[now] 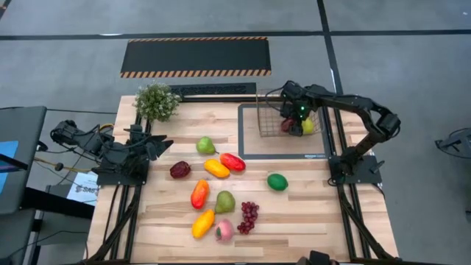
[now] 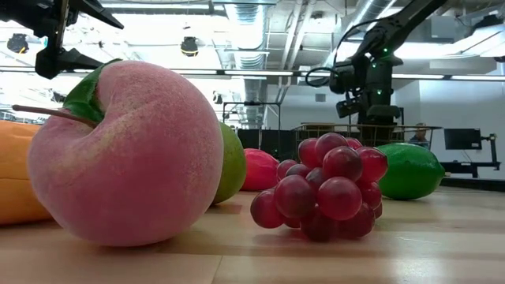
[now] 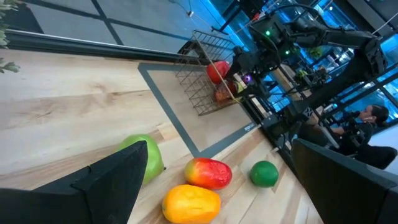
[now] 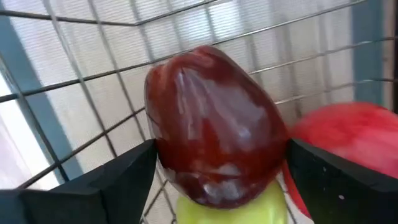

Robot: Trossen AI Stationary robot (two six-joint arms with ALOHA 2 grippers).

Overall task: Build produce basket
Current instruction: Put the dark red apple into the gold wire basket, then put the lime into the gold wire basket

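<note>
The wire-mesh basket (image 1: 274,118) stands on the grey-framed mat (image 1: 249,152) at the far right. My right gripper (image 1: 296,122) reaches down into it, its fingers on either side of a dark red fruit (image 4: 211,130), beside a red apple (image 4: 357,149) and over a yellow-green piece (image 4: 230,213). Loose produce lies on the table's middle: a green pear (image 1: 205,145), a red mango (image 1: 232,161), a lime (image 1: 277,182), grapes (image 1: 249,216) and a peach (image 1: 224,230) among them. My left gripper (image 1: 159,143) is open and empty at the table's left edge. My right gripper has the dark red fruit between its two fingers, one at each side (image 4: 155,155) of the fruit. The fingers come from above into the basket. The fruit's underside sits against the yellow-green piece in the basket.
A leafy potted plant (image 1: 156,101) stands at the far left corner. A dark red piece (image 1: 179,169), an orange mango (image 1: 216,168), a red-orange one (image 1: 199,193), a second pear (image 1: 224,201) and a yellow one (image 1: 203,223) lie between the arms.
</note>
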